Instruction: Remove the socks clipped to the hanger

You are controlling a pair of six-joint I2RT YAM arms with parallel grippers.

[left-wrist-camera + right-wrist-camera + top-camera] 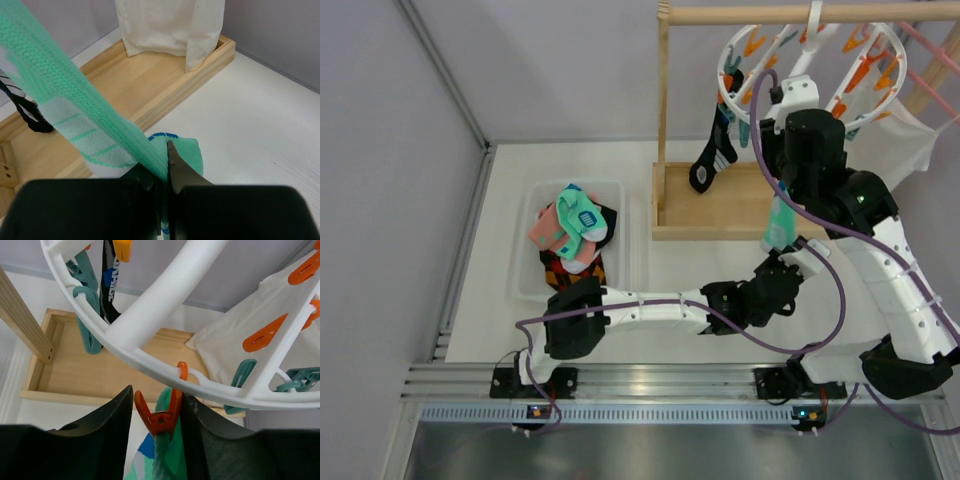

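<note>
Left gripper (pixel 161 167): fully closed on the lower end of mint sock (pixel 65 85) — pinched between both fingers, stretched taut on a diagonal up toward hanger (pixel 810 65). Sitting low over table (pixel 690 262), just in front of stand (pixel 720 218) base.

Right gripper (pixel 157 400): up at the ring's lower rim, jaws part-way in, straddling orange peg (pixel 159 417). Pads (pixel 120 425) against both peg handles as far as the wrist view shows; can't tell how hard the squeeze is. Peg dangling from the ring and biting the mint sock's top — not released.

Also clipped to hanger: black sock (pixel 712 160), left side of the ring, hanging beside the stand post with its toe over the wooden base. Ring hooked on rail (pixel 760 15), orange and teal pegs all round it.

Off the hanger: pile of pink and mint socks (pixel 570 225) in bin (pixel 625 240), left of stand. Diamond sock (pixel 560 270) at the bin's near end. Cloth (pixel 910 140) hanging just right of the ring; in the left wrist view its bottom edge reaches the stand base.
</note>
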